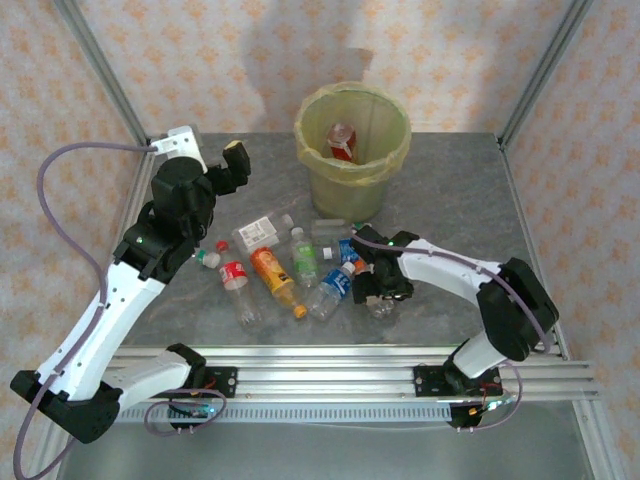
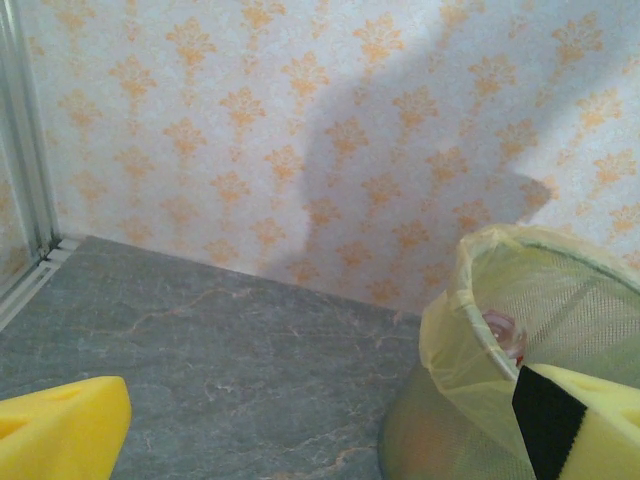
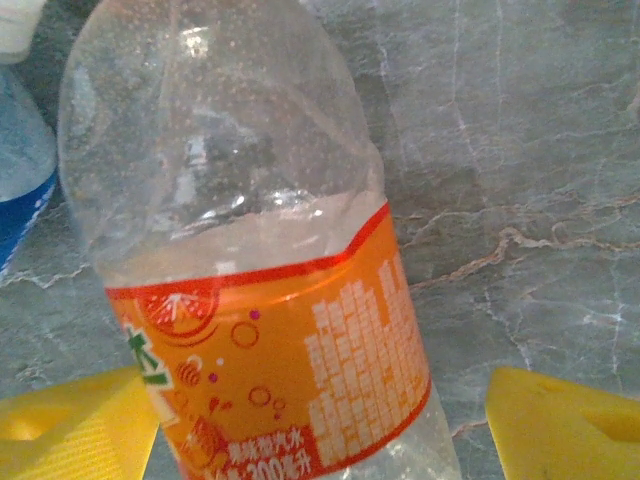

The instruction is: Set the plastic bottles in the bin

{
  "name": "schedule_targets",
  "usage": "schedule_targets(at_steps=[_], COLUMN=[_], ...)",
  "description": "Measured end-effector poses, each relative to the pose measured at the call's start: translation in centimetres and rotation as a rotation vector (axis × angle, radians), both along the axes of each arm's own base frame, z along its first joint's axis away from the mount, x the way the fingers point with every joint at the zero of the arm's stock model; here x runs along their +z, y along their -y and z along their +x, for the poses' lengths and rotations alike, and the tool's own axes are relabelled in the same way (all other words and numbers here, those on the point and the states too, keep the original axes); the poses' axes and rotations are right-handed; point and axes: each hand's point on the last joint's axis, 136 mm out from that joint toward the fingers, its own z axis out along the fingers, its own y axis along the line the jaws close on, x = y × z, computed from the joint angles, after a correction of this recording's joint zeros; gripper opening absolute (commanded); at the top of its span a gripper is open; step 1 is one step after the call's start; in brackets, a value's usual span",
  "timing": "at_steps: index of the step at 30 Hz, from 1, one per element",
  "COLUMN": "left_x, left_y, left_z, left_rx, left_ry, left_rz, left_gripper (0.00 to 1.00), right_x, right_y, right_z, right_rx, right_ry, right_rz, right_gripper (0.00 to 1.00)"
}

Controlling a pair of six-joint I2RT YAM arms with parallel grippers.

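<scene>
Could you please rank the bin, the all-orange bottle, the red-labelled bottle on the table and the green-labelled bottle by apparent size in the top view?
1. The bin, clearly largest.
2. The all-orange bottle and the red-labelled bottle look about alike, so they are not ranked.
3. The green-labelled bottle, shortest.

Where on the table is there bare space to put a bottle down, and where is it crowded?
Bare: the table right of the bin, up to the frame; also the patch between the bin and the left claw. Crowded: the middle, where the bottles lie close together and the right claw straddles one.
</scene>
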Motion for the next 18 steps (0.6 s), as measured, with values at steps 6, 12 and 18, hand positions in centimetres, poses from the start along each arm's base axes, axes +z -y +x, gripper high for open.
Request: schedule_targets(at_steps=[6, 12, 18], left_x=[-0.7, -1.3, -1.4], left_y=[-0.2, -0.2, -0.2], left_z=[0.3, 0.4, 0.5], left_rx=[0.023, 0.031, 0.032], left_ry=[-0.014, -0.028, -0.031], left_rz=[-0.006, -0.003, -0.002], left_gripper=[1.0, 1.0, 1.0], right_x=[-0.9, -1.8, -2.0], right_y=[0.0, 0.0, -0.1], right_z=[0.5, 0.9, 1.2], right_rx=[0.018, 0.034, 0.044], right_ry=[-0.004, -0.015, -0.009], right_rz=[-0.031, -0.059, -0.067], right_gripper=[0.78, 0.72, 0.62])
